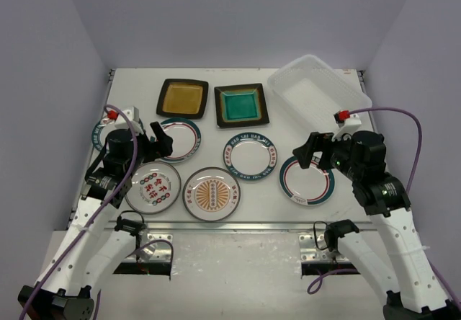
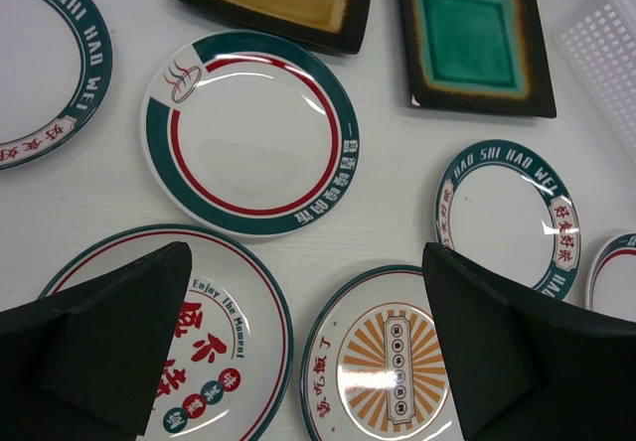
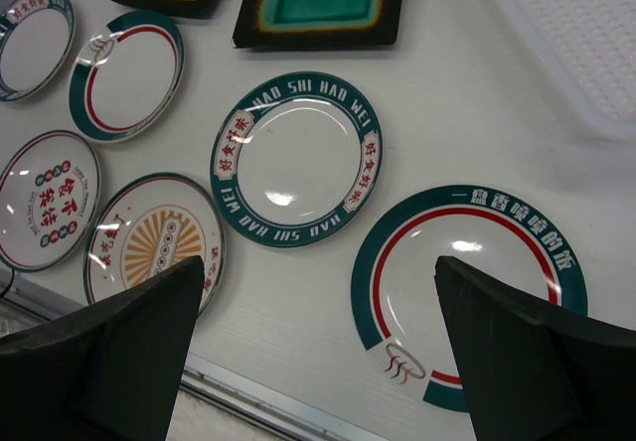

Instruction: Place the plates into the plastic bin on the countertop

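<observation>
Eight plates lie flat on the white countertop [image 1: 137, 89]. At the back are the amber square plate [image 1: 183, 98] and the teal square plate [image 1: 242, 105]. Six round plates lie nearer: one at far left [image 1: 99, 134] partly under my left arm, a teal-and-red rimmed one [image 1: 181, 140], a lettered teal-rimmed one [image 1: 251, 154], another teal-and-red one [image 1: 307, 179], the red-character plate [image 1: 153, 187] and the sunburst plate [image 1: 211, 194]. The plastic bin [image 1: 317, 88] stands empty at back right. My left gripper [image 2: 306, 262] hangs open over the red-character [image 2: 214, 342] and sunburst [image 2: 397, 362] plates. My right gripper [image 3: 320, 267] hangs open beside the teal-and-red plate [image 3: 467, 282].
The countertop's metal front edge [image 1: 216, 225] runs just in front of the nearest plates. Grey walls close in the left, right and back. The bin's ribbed floor [image 3: 586, 24] shows in the right wrist view, at the upper right.
</observation>
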